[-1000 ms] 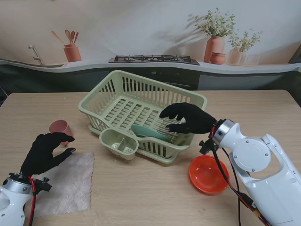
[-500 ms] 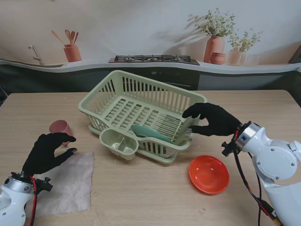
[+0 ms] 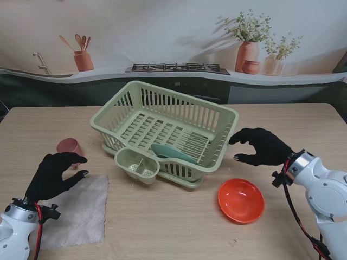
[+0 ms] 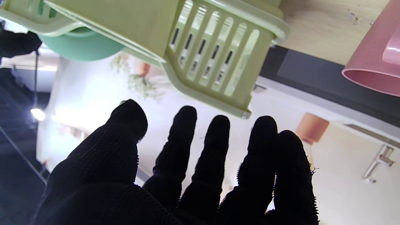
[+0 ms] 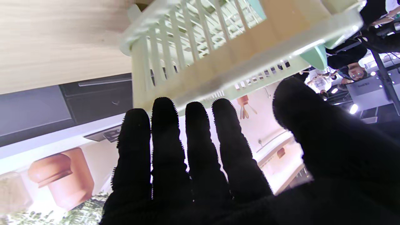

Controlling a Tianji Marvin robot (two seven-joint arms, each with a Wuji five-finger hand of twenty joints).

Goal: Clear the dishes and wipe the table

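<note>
Right now my right hand point(image 3: 264, 147) hangs over the worktop point(image 3: 303, 124) just beside the right end of the green dish rack point(image 3: 162, 130), apart from it, fingers curled loosely and spread, grasping nothing. From its wrist view the fingers point(image 5: 165, 147) are stretched side by side with the thumb held off, and the rack's slatted wall point(image 5: 193, 50) lies ahead of them. A teal dish point(image 3: 172, 152) lies tilted inside the rack, near the side closer to me. The orange bowl point(image 3: 241, 201) sits on the worktop nearer to me than my right hand, well clear of the rack. My left hand point(image 3: 54, 175) hovers over the far edge of the grey cloth point(image 3: 78, 212), fingers bent and apart, released and empty. The pink cup point(image 3: 69, 147) stands upright just beyond that hand; in the left wrist view its open mouth point(image 4: 372, 75) shows beside the rack's corner point(image 4: 218, 62).
</note>
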